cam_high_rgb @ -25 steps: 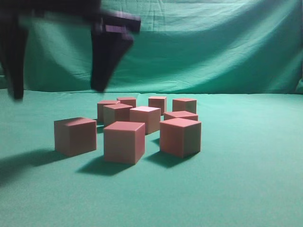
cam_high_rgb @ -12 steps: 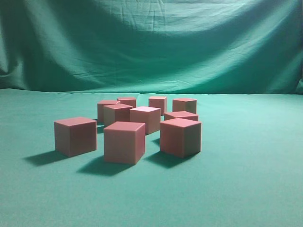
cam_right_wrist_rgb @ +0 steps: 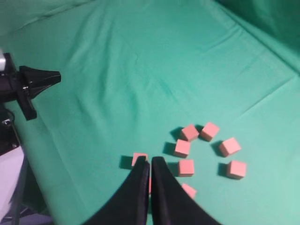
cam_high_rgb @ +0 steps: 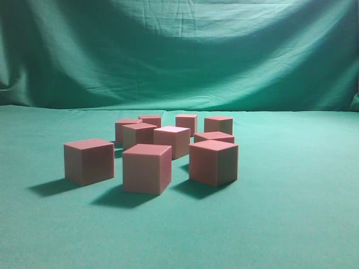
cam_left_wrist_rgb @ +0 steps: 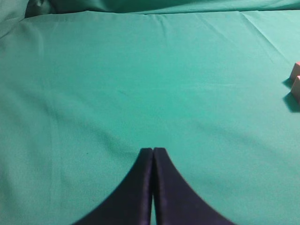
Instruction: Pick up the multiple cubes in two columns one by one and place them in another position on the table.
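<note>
Both claws closed, empty: left claw (cam_left_wrist_rgb: 153, 151) well apart from cubes (cam_high_rgb: 147, 168); right claw (cam_right_wrist_rgb: 150, 161) above them.

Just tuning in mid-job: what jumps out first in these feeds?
A loose cluster of reddish-pink cubes sits mid-table on the green table, scattered rather than in neat columns. Neither arm shows in the exterior view. The left gripper is shut and empty over bare cloth, and the right gripper is shut high above the cubes.
</note>
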